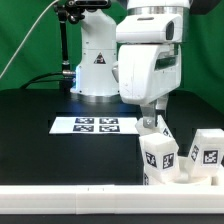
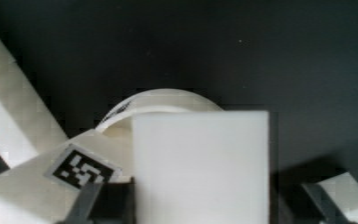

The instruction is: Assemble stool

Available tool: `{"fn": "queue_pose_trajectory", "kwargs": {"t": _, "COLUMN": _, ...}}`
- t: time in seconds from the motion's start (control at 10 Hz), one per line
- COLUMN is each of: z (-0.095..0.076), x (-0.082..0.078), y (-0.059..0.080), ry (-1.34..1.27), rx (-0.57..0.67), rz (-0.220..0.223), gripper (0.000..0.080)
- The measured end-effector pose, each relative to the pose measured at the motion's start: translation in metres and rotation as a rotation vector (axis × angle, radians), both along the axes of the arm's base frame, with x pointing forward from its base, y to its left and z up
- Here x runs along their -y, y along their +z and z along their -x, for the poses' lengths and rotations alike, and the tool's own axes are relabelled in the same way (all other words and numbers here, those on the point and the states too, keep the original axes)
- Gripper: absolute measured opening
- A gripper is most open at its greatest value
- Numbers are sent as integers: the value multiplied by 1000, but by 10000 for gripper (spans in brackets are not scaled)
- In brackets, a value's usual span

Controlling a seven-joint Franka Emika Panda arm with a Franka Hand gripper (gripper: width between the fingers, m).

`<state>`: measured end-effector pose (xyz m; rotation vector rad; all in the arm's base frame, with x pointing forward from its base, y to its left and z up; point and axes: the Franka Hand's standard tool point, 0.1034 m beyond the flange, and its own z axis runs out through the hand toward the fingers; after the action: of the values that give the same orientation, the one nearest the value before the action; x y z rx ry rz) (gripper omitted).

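Note:
My gripper point(image 1: 152, 122) is low at the exterior view's right, shut on a blocky white stool leg point(image 1: 158, 156) with a black-and-white tag. In the wrist view the leg point(image 2: 201, 165) fills the gap between the dark fingers point(image 2: 332, 196), and its square end point(image 2: 165, 104) points at the dark table. A second tagged leg point(image 1: 206, 149) stands just to the right of the held one. Another tagged white part point(image 2: 73, 170) lies close beside the held leg. I cannot clearly make out the round seat.
The marker board point(image 1: 93, 125) lies flat on the black table to the exterior view's left of the gripper. A long white border rail point(image 1: 70, 197) runs along the front edge; it also shows in the wrist view point(image 2: 12, 100). The robot base point(image 1: 95, 60) stands behind.

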<state>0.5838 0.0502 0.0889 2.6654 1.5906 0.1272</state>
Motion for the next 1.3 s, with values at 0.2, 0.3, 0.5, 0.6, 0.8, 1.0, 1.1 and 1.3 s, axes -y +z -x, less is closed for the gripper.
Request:
{"fn": "queue_pose_trajectory", "kwargs": {"t": 0.2, "z": 1, "x": 0, "y": 0, "ry": -35, "rx": -3, "rz": -3, "gripper": 341}}
{"fn": "queue_pose_trajectory", "kwargs": {"t": 0.3, "z": 1, "x": 0, "y": 0, "ry": -35, "rx": -3, "rz": -3, "gripper": 341}}
{"fn": "queue_pose_trajectory", "kwargs": {"t": 0.5, "z": 2, "x": -2, "y": 0, "ry": -183, "rx": -11, "rz": -18, "gripper": 342}}
{"fn": "queue_pose_trajectory", "kwargs": {"t": 0.6, "z": 2, "x": -6, "y": 1, "ry": -294, "rx": -11, "rz": -28, "gripper": 343}}
{"fn": "queue_pose_trajectory", "kwargs": {"t": 0.8, "z": -1, "x": -18, "y": 3, "ry": -541, "rx": -31, "rz": -49, "gripper": 343}}
{"fn": "queue_pose_trajectory", "kwargs": {"t": 1.0, "z": -5, "x": -23, "y": 2, "ry": -683, "rx": -34, "rz": -62, "gripper": 343}}
{"fn": "queue_pose_trajectory", "kwargs": {"t": 1.1, "z": -4, "x": -23, "y": 0, "ry": -787, "rx": -37, "rz": -69, "gripper": 343}}
{"fn": "queue_pose_trajectory", "kwargs": {"t": 1.3, "z": -7, "x": -27, "y": 0, "ry": -933, "rx": -21, "rz": -89, "gripper": 343}}
